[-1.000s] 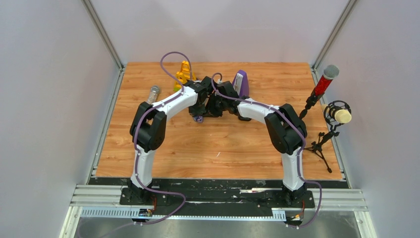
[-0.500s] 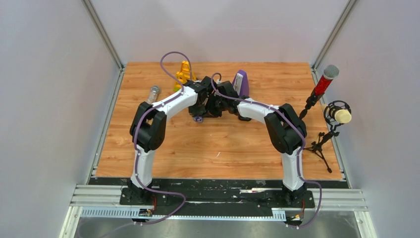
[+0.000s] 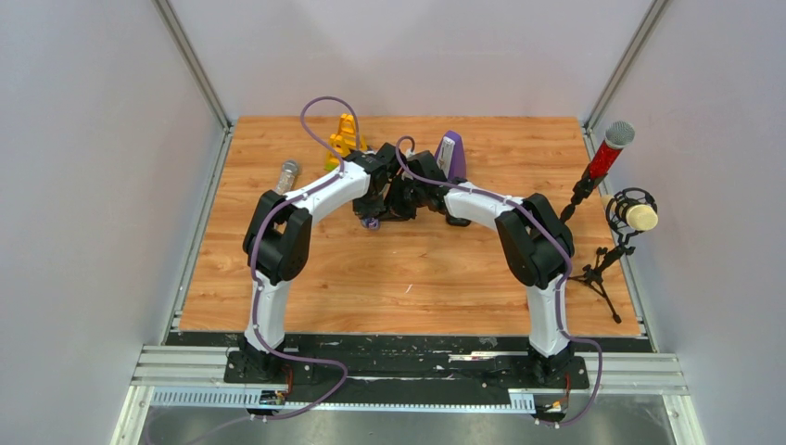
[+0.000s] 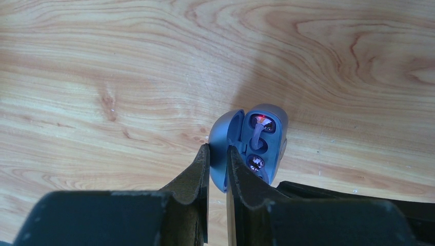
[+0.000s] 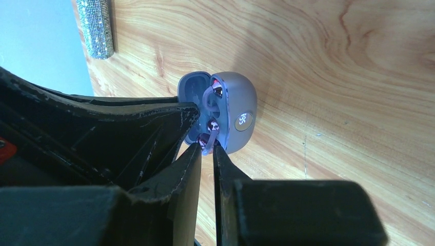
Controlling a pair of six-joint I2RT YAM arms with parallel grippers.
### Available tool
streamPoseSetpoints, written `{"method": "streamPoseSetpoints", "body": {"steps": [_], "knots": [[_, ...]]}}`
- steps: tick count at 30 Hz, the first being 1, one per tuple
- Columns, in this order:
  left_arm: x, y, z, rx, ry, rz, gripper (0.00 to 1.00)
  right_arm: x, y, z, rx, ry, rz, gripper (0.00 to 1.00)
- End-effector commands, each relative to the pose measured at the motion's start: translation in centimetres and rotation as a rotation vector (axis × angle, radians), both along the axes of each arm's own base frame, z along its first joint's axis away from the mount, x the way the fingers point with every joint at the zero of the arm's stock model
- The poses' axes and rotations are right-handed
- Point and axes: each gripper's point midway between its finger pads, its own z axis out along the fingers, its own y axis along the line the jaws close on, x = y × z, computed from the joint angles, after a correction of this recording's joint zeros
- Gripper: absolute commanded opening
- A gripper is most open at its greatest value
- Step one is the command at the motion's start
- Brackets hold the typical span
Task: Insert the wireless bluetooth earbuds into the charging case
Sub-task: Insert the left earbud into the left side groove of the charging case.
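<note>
The charging case is a small grey-blue oval, not black, standing open on the wood. In the right wrist view it shows a lit number display. Two purple-tinted earbuds lie in its wells: one by a red light and one nearer me. My left gripper is shut on the case's raised lid. My right gripper is slightly open around the purple ear hook of the near earbud at the case's front. In the top view both grippers meet over the case.
A glittery silver cylinder lies at the left and shows in the right wrist view. A yellow toy and a purple metronome stand behind the grippers. Two microphones on stands are at the right edge.
</note>
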Motion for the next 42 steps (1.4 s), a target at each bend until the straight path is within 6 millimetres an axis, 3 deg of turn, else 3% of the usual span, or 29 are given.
{"method": "streamPoseSetpoints", "body": {"steps": [1,13,17,23,35,42], "knots": [[1.1,-1.6,2.2,-0.015,-0.081,-0.019,0.0,-0.2,1.2,0.9,0.043,0.027,0.008,0.17],[1.2,-1.6,2.3,-0.005,-0.087,-0.024,0.0,-0.4,1.5,0.1,0.051,0.056,0.009,0.17],[1.2,-1.5,2.4,-0.005,-0.089,-0.026,0.0,0.0,1.2,0.3,0.047,0.042,-0.001,0.06],[1.2,-1.6,2.5,-0.007,-0.092,-0.026,0.0,0.8,0.4,2.0,0.072,0.005,-0.006,0.0],[1.5,-1.5,3.4,-0.004,-0.116,-0.032,0.0,0.8,-0.5,2.1,0.148,0.041,-0.025,0.0],[1.3,-1.5,2.9,-0.004,-0.106,-0.036,0.0,1.4,-1.0,3.7,0.182,0.005,-0.012,0.02]]}}
